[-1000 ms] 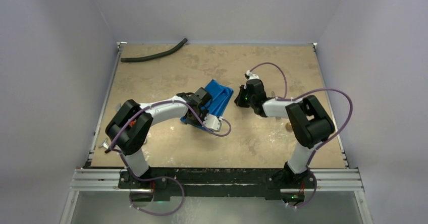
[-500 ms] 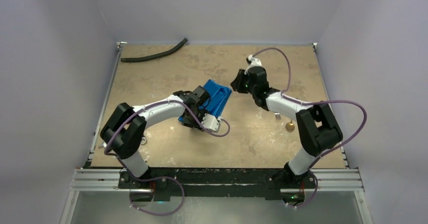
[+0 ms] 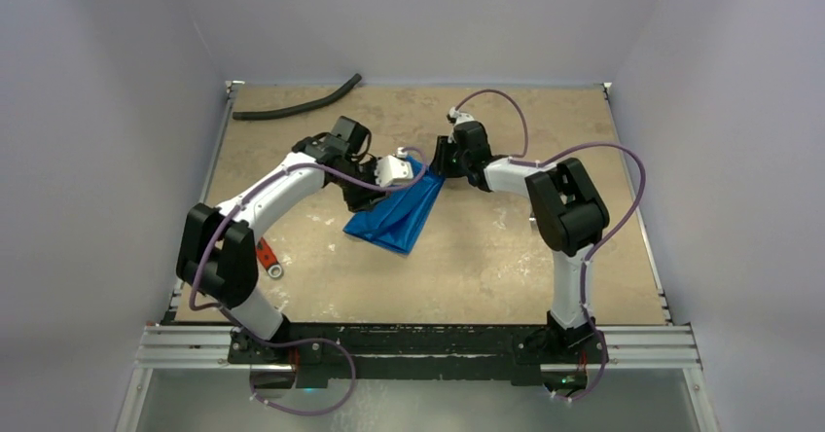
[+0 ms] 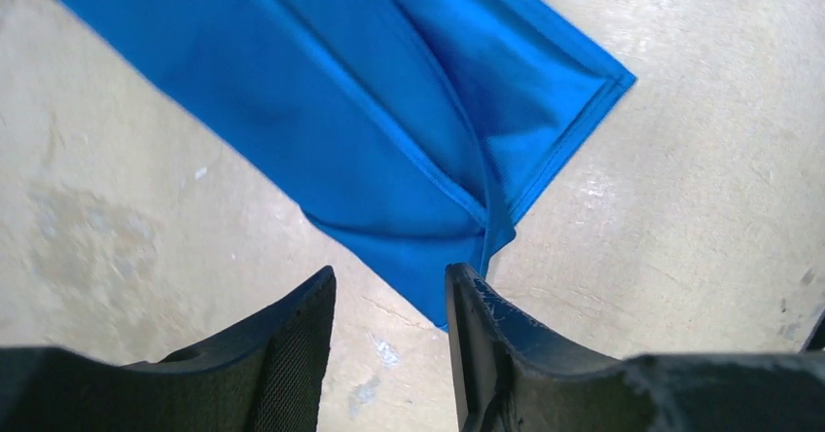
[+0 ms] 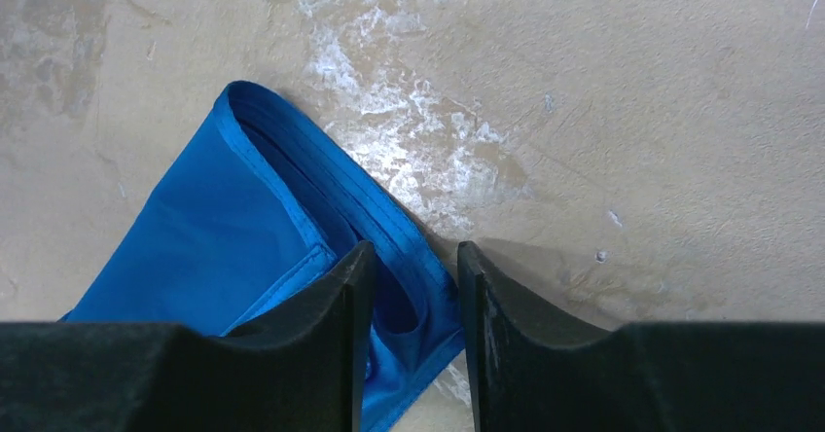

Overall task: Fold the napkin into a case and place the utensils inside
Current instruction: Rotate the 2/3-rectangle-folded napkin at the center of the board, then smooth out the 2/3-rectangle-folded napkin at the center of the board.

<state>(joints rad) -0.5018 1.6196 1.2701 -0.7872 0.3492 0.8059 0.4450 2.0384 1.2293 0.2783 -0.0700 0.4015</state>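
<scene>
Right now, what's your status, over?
Left gripper, right gripper: open, each over a corner of the shiny blue satin napkin, partly folded. One utensil partly visible. Nothing blocking.

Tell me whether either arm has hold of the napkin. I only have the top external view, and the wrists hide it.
Observer: No for the left. The left wrist view shows the left gripper open, with bare table between its fingers. Only one corner tip of the napkin reaches into the gap.
Operator: Check the right one.
Observer: The right gripper is open too. Its fingers stand on either side of the napkin's hemmed edge, not closed on it.
Operator: Describe the cloth there.
Observer: Several folded layers stack along that edge, with a dark opening between them.
</scene>
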